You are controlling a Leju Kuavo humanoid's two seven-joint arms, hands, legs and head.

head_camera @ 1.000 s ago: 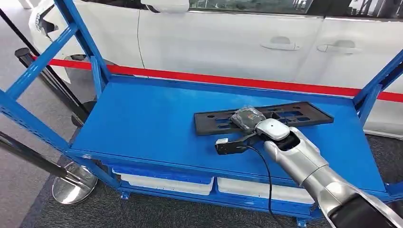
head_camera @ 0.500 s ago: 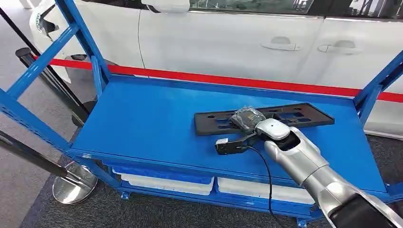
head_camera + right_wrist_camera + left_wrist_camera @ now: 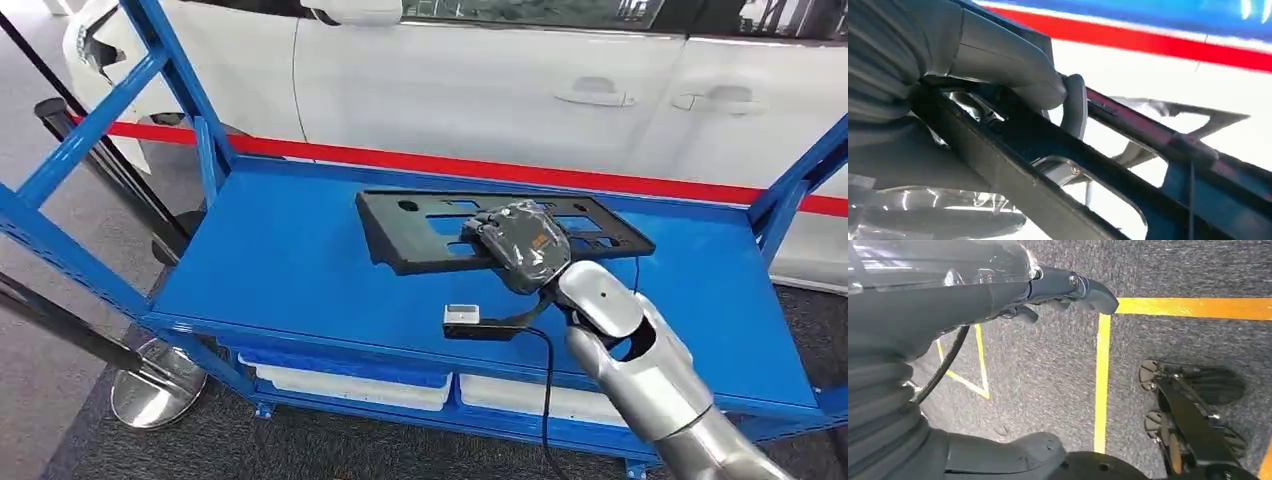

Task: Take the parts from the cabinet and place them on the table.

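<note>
A long black plastic frame part (image 3: 420, 228) with several cut-outs hangs tilted just above the blue cabinet shelf (image 3: 290, 270). My right hand (image 3: 522, 246), wrapped in clear film, grips it near the middle of its near edge. In the right wrist view the thumb (image 3: 1008, 60) lies over one bar of the frame (image 3: 1048, 170) and a finger hooks through a cut-out. My left hand (image 3: 1013, 290) hangs over the grey carpet with its fingers loosely curled together and nothing in it.
A white car (image 3: 470, 90) and a red barrier belt (image 3: 420, 165) stand behind the cabinet. Blue uprights (image 3: 165, 70) flank the shelf, with white bins (image 3: 350, 388) below it. A stanchion base (image 3: 150, 392) sits at the left. Yellow floor lines (image 3: 1102, 380) and a black castor frame (image 3: 1193, 410) lie below.
My right hand has lifted the black frame off the shelf, tilting it and carrying it up and to the left. The frame lay flat on the shelf before.
</note>
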